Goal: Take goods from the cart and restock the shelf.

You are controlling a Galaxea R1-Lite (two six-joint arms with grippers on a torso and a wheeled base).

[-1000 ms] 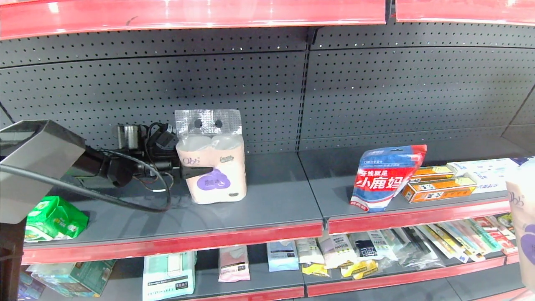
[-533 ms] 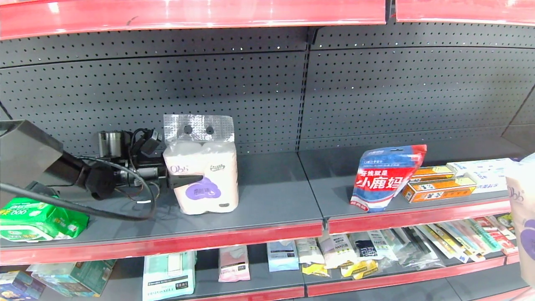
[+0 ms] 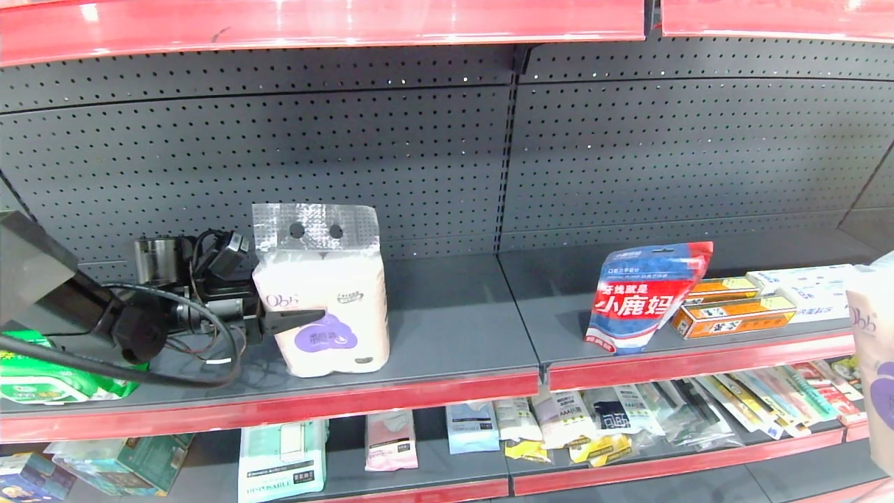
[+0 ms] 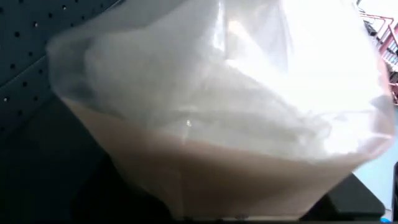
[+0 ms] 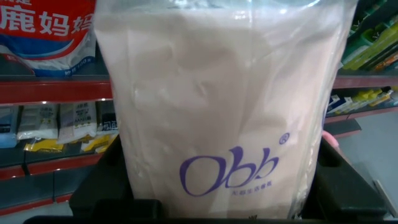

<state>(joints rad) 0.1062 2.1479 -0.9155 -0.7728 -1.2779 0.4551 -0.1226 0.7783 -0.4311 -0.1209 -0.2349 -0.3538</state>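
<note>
A pack of toilet rolls point(image 3: 323, 293) in clear plastic with a purple mark stands upright on the left part of the grey shelf point(image 3: 454, 335), close to its red front edge. My left gripper point(image 3: 297, 318) is shut on it from the left, one black finger across its front. The left wrist view shows this pack point(image 4: 217, 124) very close. A second pack of the same kind point(image 3: 873, 349) hangs at the far right, in front of the shelf. My right gripper point(image 5: 217, 193) is shut on that pack point(image 5: 224, 106), with black fingers point(image 5: 102, 186) on both sides.
A green pack point(image 3: 42, 381) lies at the shelf's left end behind my left arm. A red-and-blue pouch point(image 3: 646, 297), orange boxes point(image 3: 733, 311) and white boxes point(image 3: 810, 286) fill the right section. The shelf's middle is bare. Small packets point(image 3: 559, 419) crowd the lower shelf.
My left gripper has carried its pack leftward and nearer the shelf's front edge. The pack at the right has barely shifted.
</note>
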